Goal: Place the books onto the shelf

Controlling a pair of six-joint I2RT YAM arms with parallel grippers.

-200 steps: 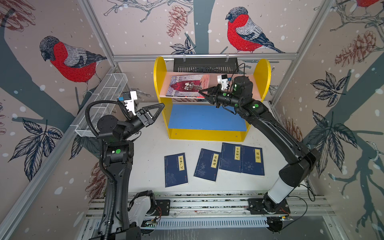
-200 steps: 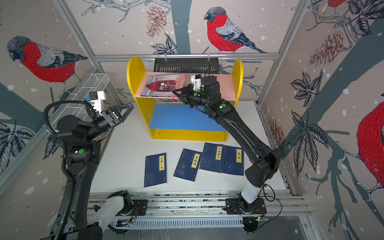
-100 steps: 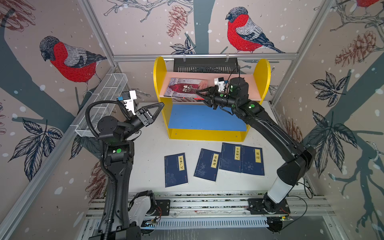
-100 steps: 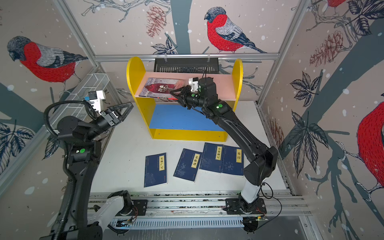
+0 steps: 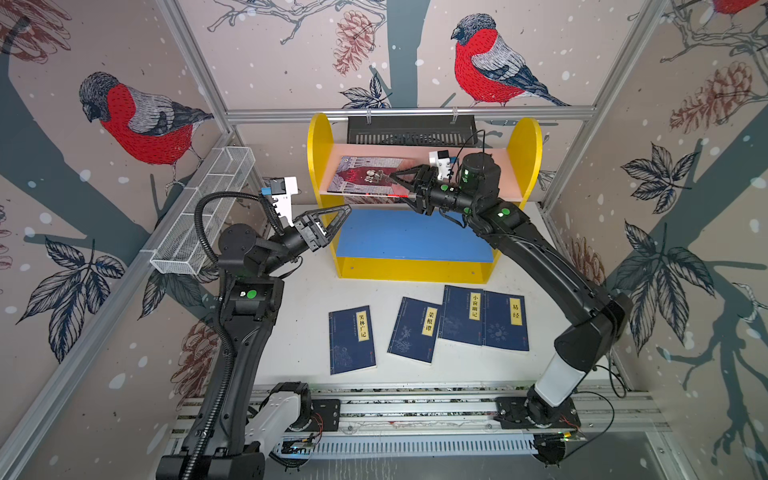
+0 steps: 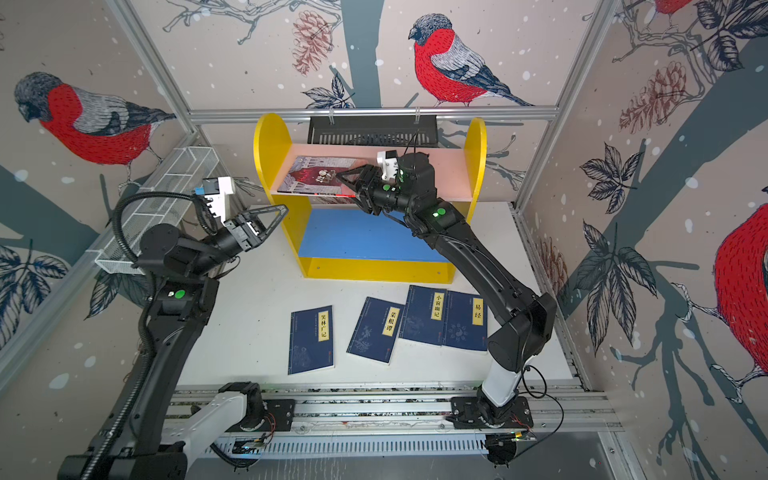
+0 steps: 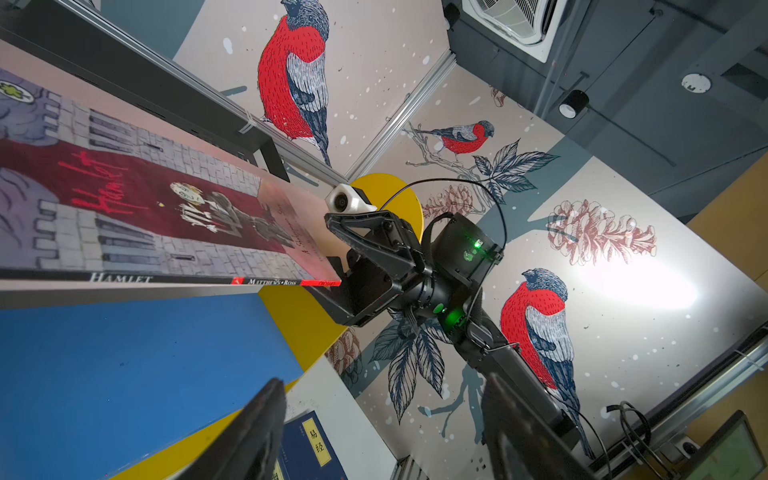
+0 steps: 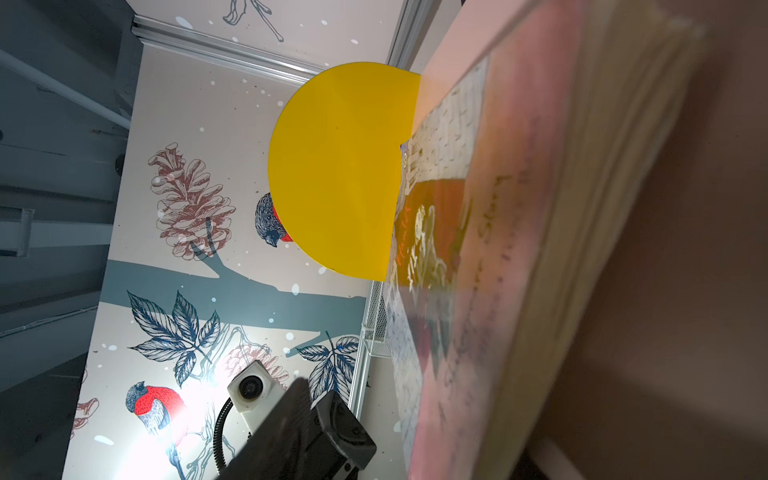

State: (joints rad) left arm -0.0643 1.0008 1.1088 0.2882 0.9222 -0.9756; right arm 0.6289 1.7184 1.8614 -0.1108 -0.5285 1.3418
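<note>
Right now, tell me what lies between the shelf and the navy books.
Only bare table separates the shelf from the navy books, in both top views; the right arm passes above the right end.

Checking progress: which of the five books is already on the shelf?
The grey-and-red illustrated Hamlet paperback, flat on the pink upper board; the four navy yellow-labelled paperbacks lie on the white tabletop.

Shelf [image 5: 318, 158] yellow sides, pink top, blue btm; 4 navy books [image 5: 351, 340] w/ yellow labels; illustrated book [image 5: 365, 180] grey-red.
</note>
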